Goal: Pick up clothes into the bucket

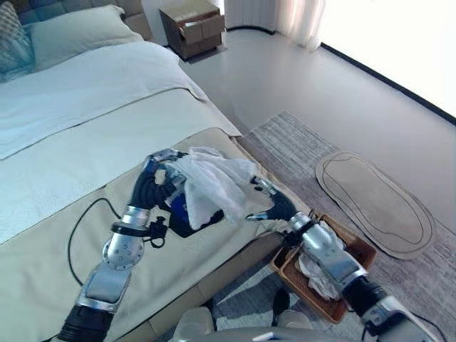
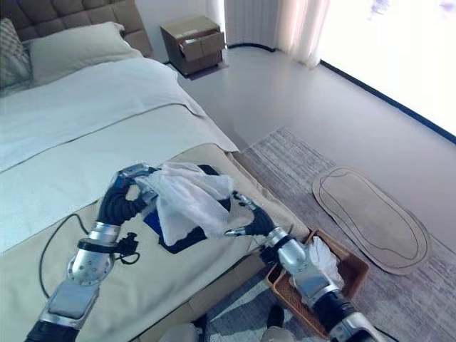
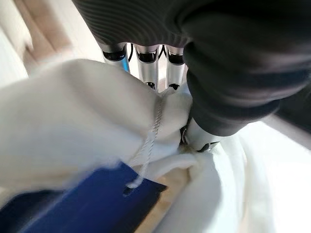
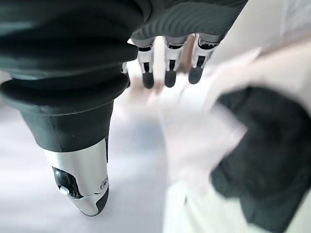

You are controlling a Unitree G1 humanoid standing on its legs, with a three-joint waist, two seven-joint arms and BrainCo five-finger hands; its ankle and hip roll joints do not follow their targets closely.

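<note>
Crumpled white cloth [image 1: 210,182] bunches in the left hand [image 1: 162,171] – curled fingers pinch it – right hand [image 1: 271,203] spread beside it.

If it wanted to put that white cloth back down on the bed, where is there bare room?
The beige bed cover is bare toward the robot's left, and the pale sheet lies open up to the pillows. Near the bed's edge it is crowded: left hand, white garment, dark blue clothing, right hand.

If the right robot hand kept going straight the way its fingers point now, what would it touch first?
Most likely the white cloth that the left robot hand holds up over the bed; the right robot hand is open and points at its hanging edge, though depth is unclear.
</note>
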